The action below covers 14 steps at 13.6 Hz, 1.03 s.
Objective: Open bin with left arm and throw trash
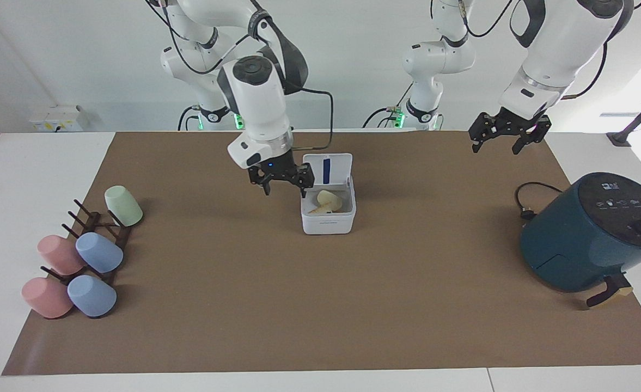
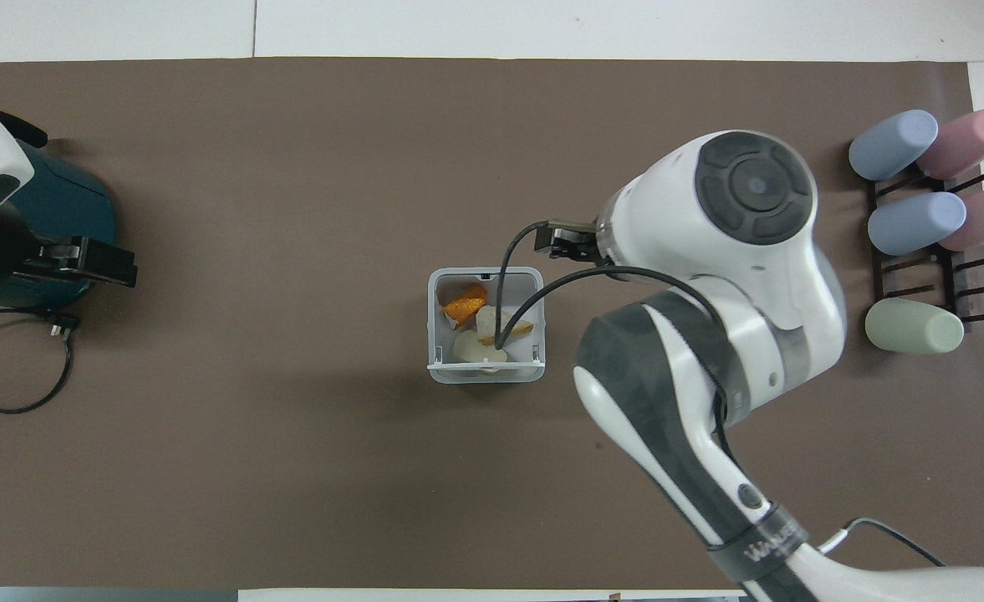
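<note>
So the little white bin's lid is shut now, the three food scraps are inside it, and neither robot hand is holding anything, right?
Not quite: the bin's lid stands open, its blue stripe showing in the facing view. The rest holds: the trash lies inside the bin, and both the right gripper beside the bin and the left gripper, waiting over the left arm's end of the table, are open and empty.

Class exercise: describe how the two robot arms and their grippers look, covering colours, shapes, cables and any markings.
Both arms have glossy white rounded shells with dark grey joint bands and round caps, and black cables looping alongside. The right gripper and left gripper are black with two fingers each. The right arm's forearm carries white lettering on a dark band.
</note>
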Each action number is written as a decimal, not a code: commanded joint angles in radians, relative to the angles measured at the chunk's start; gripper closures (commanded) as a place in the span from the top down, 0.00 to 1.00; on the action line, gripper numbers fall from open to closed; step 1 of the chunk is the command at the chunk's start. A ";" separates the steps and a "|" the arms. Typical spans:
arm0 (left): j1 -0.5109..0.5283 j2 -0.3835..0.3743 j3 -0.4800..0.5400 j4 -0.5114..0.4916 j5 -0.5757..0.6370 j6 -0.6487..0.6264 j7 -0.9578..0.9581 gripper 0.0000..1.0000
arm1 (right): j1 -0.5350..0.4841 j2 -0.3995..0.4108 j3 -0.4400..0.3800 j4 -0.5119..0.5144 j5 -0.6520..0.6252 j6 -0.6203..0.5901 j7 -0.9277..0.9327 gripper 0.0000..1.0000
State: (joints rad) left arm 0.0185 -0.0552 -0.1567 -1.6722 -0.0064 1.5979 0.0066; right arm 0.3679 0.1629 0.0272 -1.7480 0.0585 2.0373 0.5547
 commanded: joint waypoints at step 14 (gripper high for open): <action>0.029 0.006 -0.011 0.008 0.008 0.013 -0.059 1.00 | -0.345 -0.126 0.008 0.080 -0.040 -0.245 -0.340 1.00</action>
State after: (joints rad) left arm 0.0466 -0.0541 -0.1632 -1.6722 -0.0064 1.6054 -0.0544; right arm 0.0385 0.0286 0.0240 -1.7218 0.0493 1.8512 0.2394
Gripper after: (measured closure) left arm 0.000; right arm 0.000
